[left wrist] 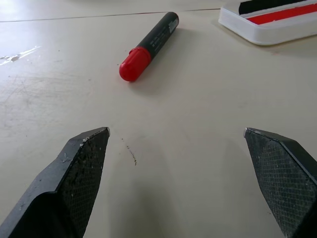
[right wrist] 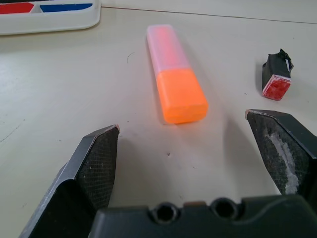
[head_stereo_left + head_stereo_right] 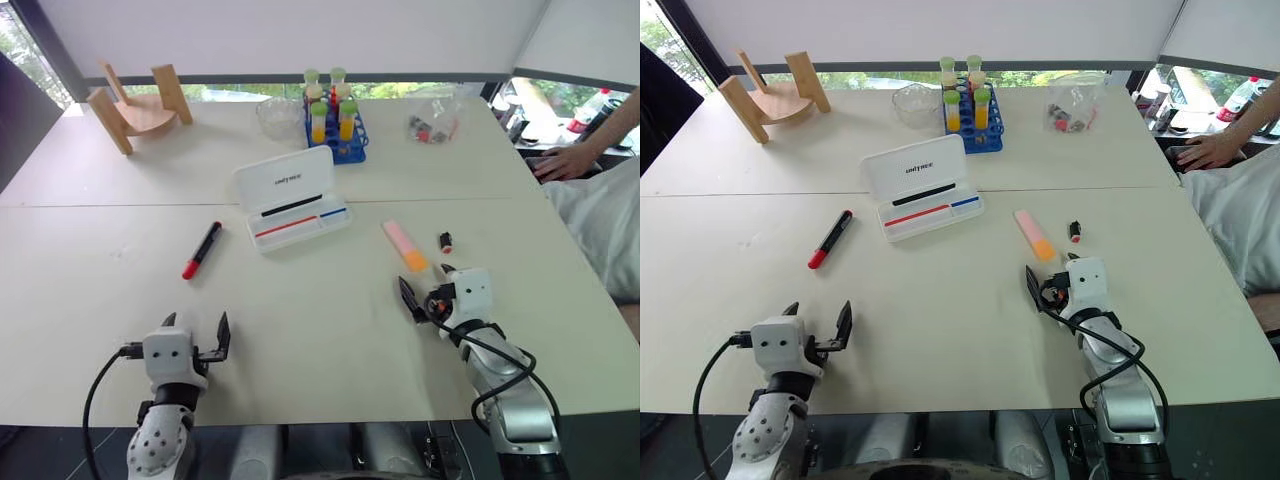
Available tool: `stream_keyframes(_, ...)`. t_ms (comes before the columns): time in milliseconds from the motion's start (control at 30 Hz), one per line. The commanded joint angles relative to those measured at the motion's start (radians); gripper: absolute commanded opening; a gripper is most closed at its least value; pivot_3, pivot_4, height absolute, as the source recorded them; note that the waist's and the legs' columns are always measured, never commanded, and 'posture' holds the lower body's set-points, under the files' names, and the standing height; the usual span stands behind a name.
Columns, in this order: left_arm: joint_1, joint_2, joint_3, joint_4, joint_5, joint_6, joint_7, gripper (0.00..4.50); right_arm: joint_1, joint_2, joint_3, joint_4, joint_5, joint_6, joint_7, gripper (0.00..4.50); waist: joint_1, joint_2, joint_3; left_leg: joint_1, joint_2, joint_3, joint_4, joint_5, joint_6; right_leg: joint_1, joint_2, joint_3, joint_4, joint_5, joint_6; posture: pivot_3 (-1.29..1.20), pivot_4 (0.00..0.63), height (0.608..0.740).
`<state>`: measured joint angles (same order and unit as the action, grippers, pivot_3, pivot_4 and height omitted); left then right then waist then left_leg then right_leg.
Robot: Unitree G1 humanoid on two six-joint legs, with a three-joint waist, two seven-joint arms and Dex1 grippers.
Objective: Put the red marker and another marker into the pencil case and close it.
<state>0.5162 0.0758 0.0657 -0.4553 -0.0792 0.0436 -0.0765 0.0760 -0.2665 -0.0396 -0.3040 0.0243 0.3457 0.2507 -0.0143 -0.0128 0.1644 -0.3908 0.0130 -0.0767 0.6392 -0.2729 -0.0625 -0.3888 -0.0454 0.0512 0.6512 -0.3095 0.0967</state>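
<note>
The red marker [image 3: 203, 250], black with a red end, lies on the white table left of the pencil case [image 3: 290, 198]; it also lies ahead of my left gripper's fingers in the left wrist view [image 1: 148, 47]. The pencil case stands open, lid tilted back, red and blue lines inside. The other marker [image 3: 405, 246], a pale pink highlighter with an orange end, lies right of the case. My left gripper [image 3: 197, 330] is open near the table's front edge, short of the red marker. My right gripper [image 3: 428, 285] is open just before the highlighter's [image 2: 176, 74] orange end, not touching it.
A tiny black-and-red piece [image 3: 445, 241] lies right of the highlighter. At the back stand a wooden holder [image 3: 140, 105], a glass bowl [image 3: 277, 115], a blue rack of tubes [image 3: 333, 120] and a clear bag [image 3: 432, 125]. A person's hand [image 3: 565, 160] rests at the far right.
</note>
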Motion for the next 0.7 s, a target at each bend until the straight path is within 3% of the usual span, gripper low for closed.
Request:
stream_keyframes(33, 0.016, 0.005, 0.0, -0.053, -0.024, 0.001, -0.02, 4.47, -0.001, -0.01, 0.002, -0.009, 0.009, 0.001, 0.015, 4.5, 0.0, 0.0, 0.0, 0.0, 0.0, 0.0, 0.0, 0.0, 0.0, 0.0, 0.0, 0.0, 0.0, 0.0, 0.0, 0.0, 0.15, 0.74)
stream_keyframes(700, -0.01, -0.003, -0.018, -0.064, -0.06, 0.022, -0.049, 4.47, -0.028, -0.027, -0.024, -0.021, 0.012, 0.033, 0.029, 4.5, -0.001, 0.0, 0.0, 0.0, 0.0, 0.0, 0.0, 0.0, 0.0, 0.0, 0.0, 0.0, 0.0, 0.0, 0.0, 0.0, 0.15, 0.74)
